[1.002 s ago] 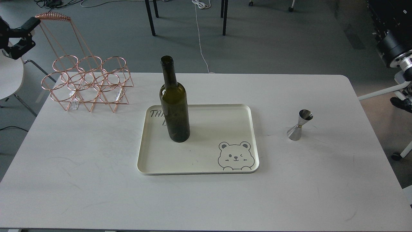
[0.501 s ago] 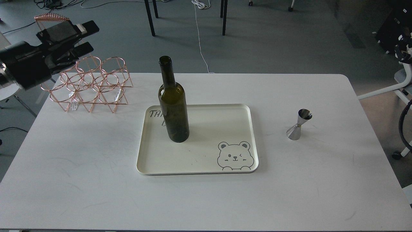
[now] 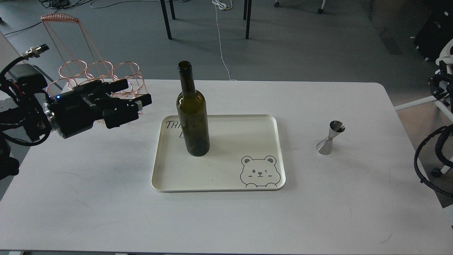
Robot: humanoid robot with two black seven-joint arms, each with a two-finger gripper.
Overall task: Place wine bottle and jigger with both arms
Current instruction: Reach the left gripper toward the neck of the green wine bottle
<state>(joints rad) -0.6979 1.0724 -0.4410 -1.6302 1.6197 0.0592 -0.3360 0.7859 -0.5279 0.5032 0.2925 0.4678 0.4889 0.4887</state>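
Observation:
The wine bottle point(image 3: 192, 117), dark olive green and without a cork, stands upright on the left part of the cream tray point(image 3: 226, 180). The shiny steel jigger point(image 3: 330, 137) stands upright on the white table, to the right of the tray. My left gripper point(image 3: 138, 92) is open and empty. It hovers over the table to the left of the bottle, pointing at it, a hand's width from the glass. Of my right arm only cables point(image 3: 430, 159) and a dark part show at the right edge; its gripper is out of view.
A copper wire bottle rack point(image 3: 95, 71) stands at the table's back left, partly behind my left gripper. The tray has a bear drawing point(image 3: 260, 171) at its front right. Chair and table legs stand on the floor beyond the table point(image 3: 226, 219).
My left arm has swung in from the far left edge, down and rightward past the rack toward the bottle. The right arm's parts at the right edge have shifted. Bottle and jigger have not moved.

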